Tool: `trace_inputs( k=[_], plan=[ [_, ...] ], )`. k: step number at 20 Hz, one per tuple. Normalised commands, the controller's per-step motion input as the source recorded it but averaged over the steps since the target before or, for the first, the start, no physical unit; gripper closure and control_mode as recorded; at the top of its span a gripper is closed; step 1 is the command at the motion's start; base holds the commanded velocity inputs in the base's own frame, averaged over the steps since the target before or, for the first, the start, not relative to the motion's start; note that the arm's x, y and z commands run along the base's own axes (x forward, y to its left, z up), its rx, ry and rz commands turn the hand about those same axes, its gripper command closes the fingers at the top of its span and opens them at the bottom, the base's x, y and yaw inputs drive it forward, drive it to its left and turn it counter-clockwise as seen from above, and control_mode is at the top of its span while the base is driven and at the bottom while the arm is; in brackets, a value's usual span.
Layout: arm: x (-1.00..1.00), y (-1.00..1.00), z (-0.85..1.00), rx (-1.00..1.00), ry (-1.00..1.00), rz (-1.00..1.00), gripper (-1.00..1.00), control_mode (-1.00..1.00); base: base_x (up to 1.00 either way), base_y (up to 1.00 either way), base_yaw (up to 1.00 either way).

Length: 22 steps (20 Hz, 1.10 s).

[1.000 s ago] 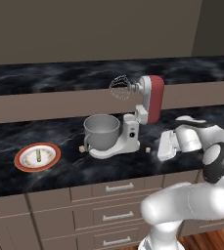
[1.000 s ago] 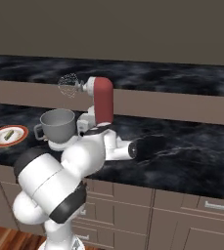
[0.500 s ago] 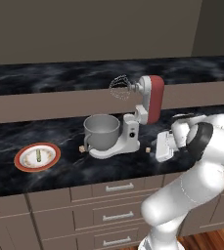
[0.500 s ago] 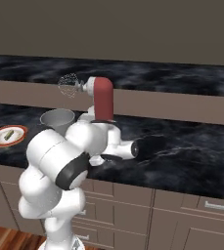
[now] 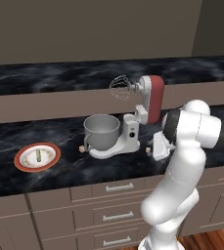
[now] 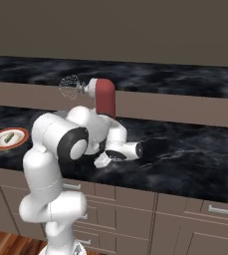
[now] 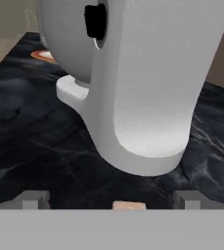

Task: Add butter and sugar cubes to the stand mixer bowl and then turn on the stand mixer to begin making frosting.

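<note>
One sugar cube (image 7: 128,205) between spread fingers (image 7: 35,199).

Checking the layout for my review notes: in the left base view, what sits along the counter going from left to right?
Orange-rimmed plate holding the butter → a sugar cube → stand mixer bowl → stand mixer → a second sugar cube → the gripper, open, low over the counter.

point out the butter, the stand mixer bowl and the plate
butter (image 5: 38,156), left base view, middle of the pale stick
stand mixer bowl (image 5: 102,131), left base view, front of its grey wall
plate (image 5: 21,164), left base view, orange rim, lower left
</note>
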Motion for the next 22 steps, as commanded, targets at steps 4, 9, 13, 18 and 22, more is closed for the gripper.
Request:
trace_inputs(
  k=[4, 9, 13, 18, 22],
  plan=[
    [0.28, -0.04, -0.24, 0.0, 0.03, 0.01, -1.0, -1.0, 0.0, 0.0, 0.0],
    [0.17, -0.05, -0.26, 0.0, 0.03, 0.02, -1.0, -1.0, 0.0, 0.0, 0.0],
    [0.14, 0.0, -0.26, 0.0, 0.03, 0.02, -1.0, -1.0, 0.0, 0.0, 0.0],
    [0.01, 0.06, -0.3, 0.0, 0.06, 0.01, 1.0, -1.0, 0.0, 0.0, 0.0],
    [-0.02, 0.04, -0.26, 0.0, 0.05, 0.0, 1.0, -1.0, 0.0, 0.0, 0.0]
  ],
)
